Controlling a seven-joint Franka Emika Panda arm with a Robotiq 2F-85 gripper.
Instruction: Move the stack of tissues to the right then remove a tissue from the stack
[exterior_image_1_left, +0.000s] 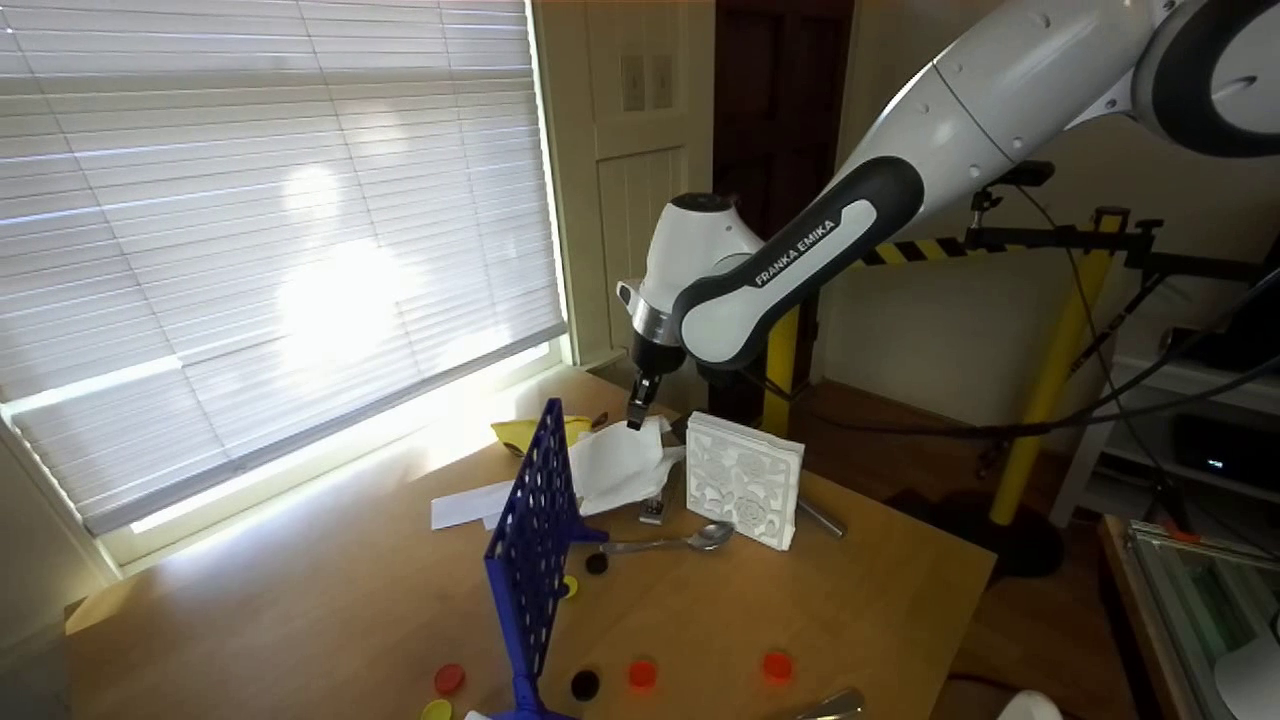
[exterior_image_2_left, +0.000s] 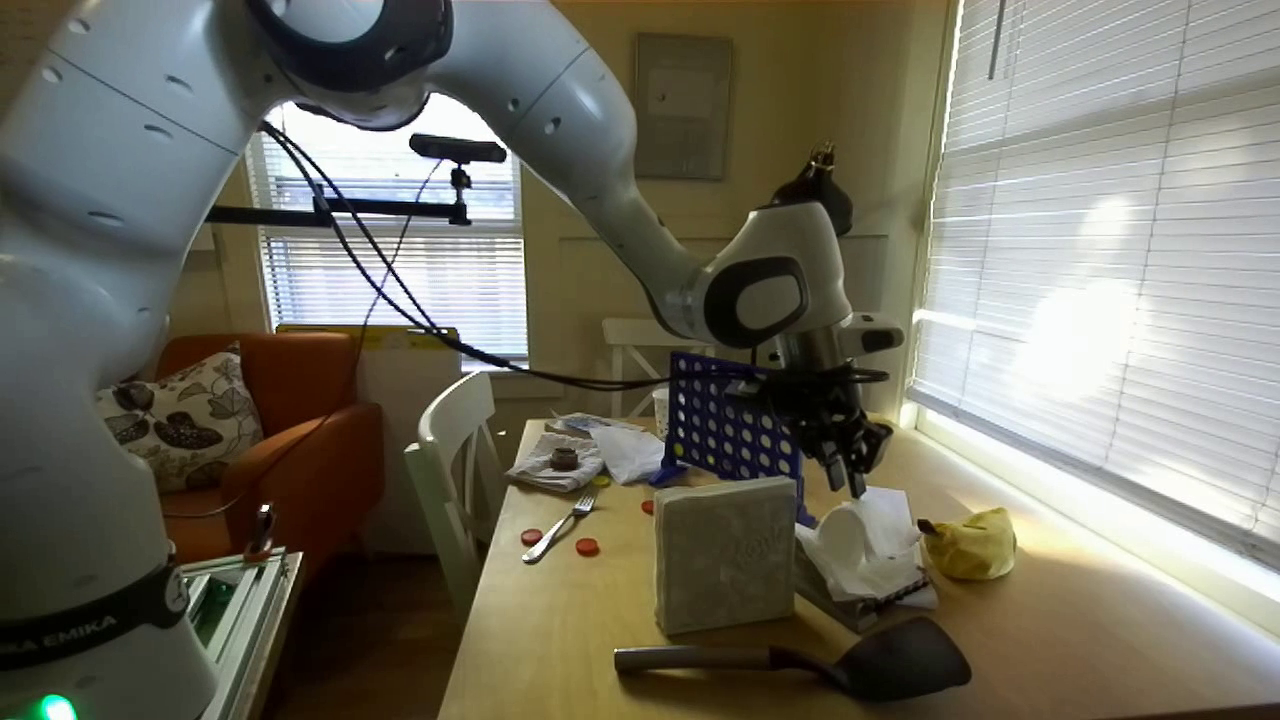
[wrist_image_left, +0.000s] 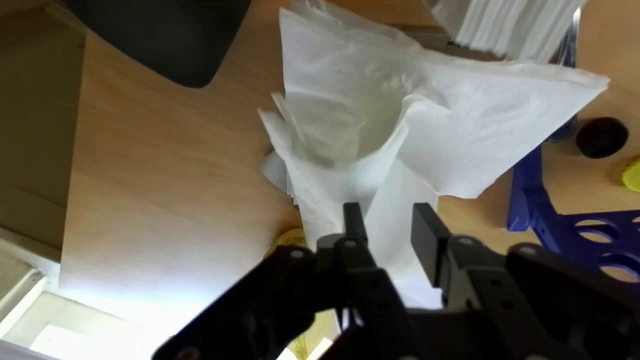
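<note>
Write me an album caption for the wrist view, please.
An open gripper over rumpled white tissue, the stack of tissues at upper right, a dark spatula at upper left.

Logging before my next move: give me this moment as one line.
claw: open, above crumpled white tissue | tissue contact: cannot tell | stack of tissues: on edge on table, beside crumpled white tissue, apart from claw

Stack of tissues: white, upright on edge. Tissue: rumpled, just beside.
</note>
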